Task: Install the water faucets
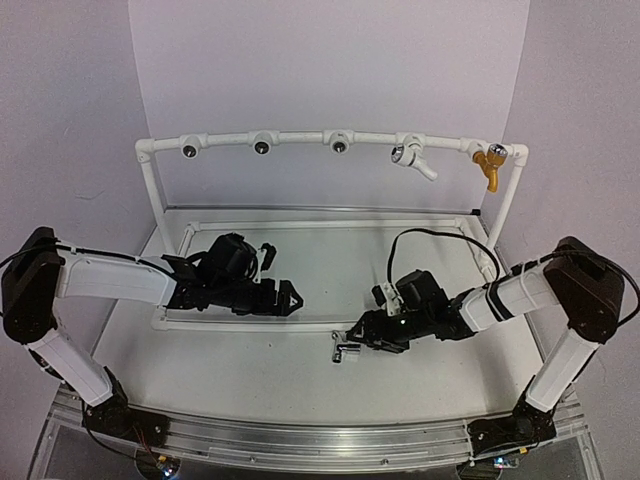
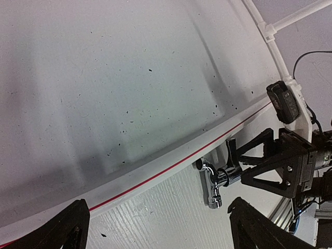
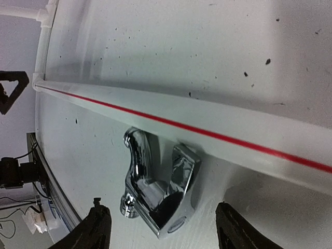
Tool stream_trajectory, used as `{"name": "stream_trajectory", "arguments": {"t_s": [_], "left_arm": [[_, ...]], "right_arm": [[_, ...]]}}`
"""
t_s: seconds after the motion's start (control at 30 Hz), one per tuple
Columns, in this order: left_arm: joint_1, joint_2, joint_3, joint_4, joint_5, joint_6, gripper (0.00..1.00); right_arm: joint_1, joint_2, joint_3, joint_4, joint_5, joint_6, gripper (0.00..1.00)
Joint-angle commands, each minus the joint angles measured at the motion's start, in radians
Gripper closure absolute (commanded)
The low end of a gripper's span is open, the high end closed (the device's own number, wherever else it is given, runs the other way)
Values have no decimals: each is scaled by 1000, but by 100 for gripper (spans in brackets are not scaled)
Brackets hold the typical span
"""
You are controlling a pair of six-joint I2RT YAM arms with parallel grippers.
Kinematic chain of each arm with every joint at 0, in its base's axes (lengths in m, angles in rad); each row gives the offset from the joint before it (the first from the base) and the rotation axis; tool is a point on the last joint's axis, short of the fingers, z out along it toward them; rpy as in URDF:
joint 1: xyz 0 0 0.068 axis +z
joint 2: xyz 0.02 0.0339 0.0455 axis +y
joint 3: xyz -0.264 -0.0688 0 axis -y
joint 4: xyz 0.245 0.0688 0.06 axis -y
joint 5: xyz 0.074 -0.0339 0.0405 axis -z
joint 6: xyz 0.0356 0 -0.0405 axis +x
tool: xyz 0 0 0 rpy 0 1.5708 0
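A silver-grey faucet [image 1: 346,351] lies on the table against the near side of a white pipe with a red line [image 1: 240,325]. My right gripper [image 1: 354,338] is low over it and open. In the right wrist view the faucet [image 3: 161,189] lies between the two fingertips [image 3: 96,228], with a gap on each side. A white faucet [image 1: 413,160] and an orange-yellow one [image 1: 490,166] sit on the top rail. My left gripper [image 1: 291,298] is open and empty to the left. Its wrist view shows the faucet [image 2: 215,179] and the right gripper [image 2: 236,165].
The white pipe frame [image 1: 150,190] stands at the back, with three open tee fittings [image 1: 262,146] along its top rail. A flat pipe rectangle lies on the table under both grippers. A black cable [image 1: 430,236] loops over the right arm.
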Motion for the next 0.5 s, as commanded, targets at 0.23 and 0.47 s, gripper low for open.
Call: {"name": "stream_trajectory", "arguments": {"t_s": [0.23,0.47], "left_arm": [[-10,-30,30,37,-35,-12,4],[-17,-30,29,38,-38,-16,4]], "right_arm": [[19,92,63,61,188,95,41],[21,139,87,99,179,106,63]]}}
